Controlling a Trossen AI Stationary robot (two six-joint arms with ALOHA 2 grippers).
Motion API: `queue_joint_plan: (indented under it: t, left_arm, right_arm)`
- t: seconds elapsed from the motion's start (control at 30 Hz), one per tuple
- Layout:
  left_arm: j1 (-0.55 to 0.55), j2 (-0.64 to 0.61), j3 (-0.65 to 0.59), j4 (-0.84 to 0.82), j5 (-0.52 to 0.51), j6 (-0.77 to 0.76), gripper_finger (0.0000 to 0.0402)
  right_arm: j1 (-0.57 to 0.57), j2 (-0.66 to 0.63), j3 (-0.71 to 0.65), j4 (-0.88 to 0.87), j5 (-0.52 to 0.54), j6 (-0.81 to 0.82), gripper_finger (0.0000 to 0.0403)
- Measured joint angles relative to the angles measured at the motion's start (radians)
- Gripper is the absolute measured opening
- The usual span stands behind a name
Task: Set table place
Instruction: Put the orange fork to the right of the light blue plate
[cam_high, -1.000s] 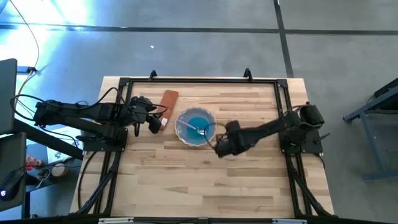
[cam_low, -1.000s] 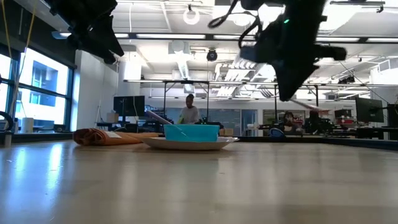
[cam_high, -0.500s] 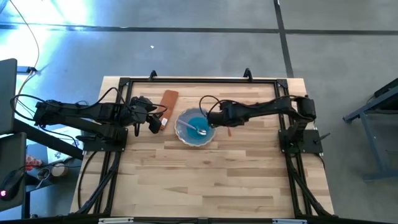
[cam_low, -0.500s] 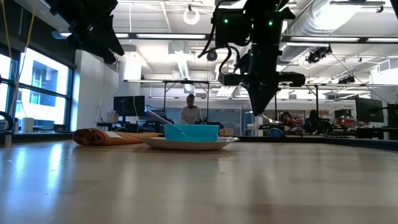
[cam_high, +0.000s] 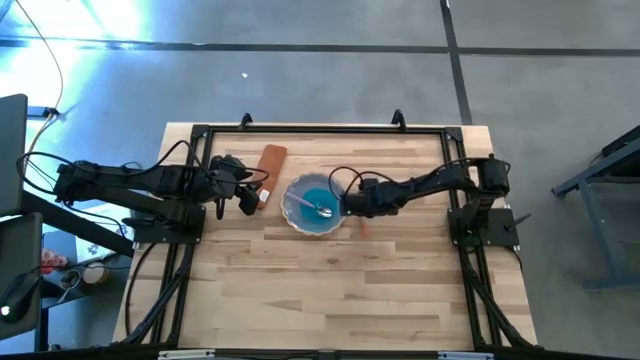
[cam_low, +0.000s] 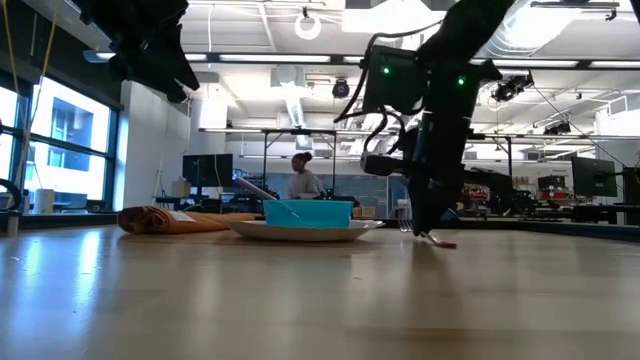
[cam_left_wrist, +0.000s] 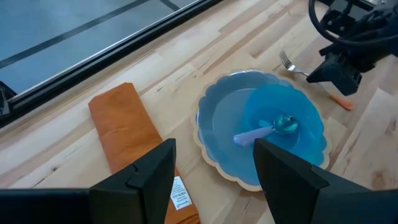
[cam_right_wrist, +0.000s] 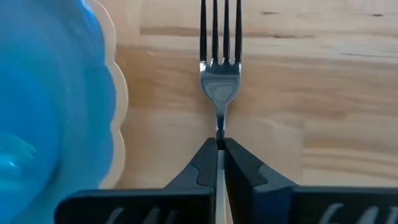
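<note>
A fork (cam_right_wrist: 219, 81) with an orange handle (cam_high: 365, 228) rests on the light-wood table (cam_high: 330, 290) just right of a scalloped plate (cam_high: 292, 218). On the plate stands a blue bowl (cam_high: 312, 192) with a spoon (cam_high: 320, 208) in it. My right gripper (cam_high: 352, 203) is low at the table and shut on the fork. An orange folded napkin (cam_high: 270, 165) lies left of the plate. My left gripper (cam_high: 247, 197) is open and empty, above the table beside the napkin. My right gripper pinches the fork's thin neck (cam_right_wrist: 219, 135), just behind the tines, between its two fingertips. The fingers point down at the table and lie along the fork. The tines are tipped up off the wood, and the handle's end (cam_low: 445, 243) rests on the table.
The black rail frame (cam_high: 320, 130) edges the tabletop. Bare wood spreads over the table's near half and right of the fork. Cables hang off both arms. People sit at desks in the room far behind the table.
My right gripper, shut on the fork, has swung from the plate's near right side toward the far edge. It has then come down to the table beside the plate's right rim, so the fork's handle end now rests on the wood.
</note>
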Motion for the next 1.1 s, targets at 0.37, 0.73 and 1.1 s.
queue_joint_plan:
  t: [0.37, 0.73, 1.1]
  left_arm:
    - [0.000, 0.000, 0.000, -0.001, 0.002, 0.001, 0.0205]
    - [0.000, 0.000, 0.000, -0.001, 0.002, 0.002, 0.0205]
    - [0.000, 0.000, 0.000, -0.002, 0.017, 0.001, 0.0205]
  right_arm:
    - [-0.056, 0.000, -0.003, 0.031, 0.015, -0.047, 0.0000]
    - [-0.066, 0.000, -0.003, 0.044, 0.015, -0.056, 0.0000]
    - [-0.066, -0.001, -0.003, 0.063, -0.001, -0.082, 0.0000]
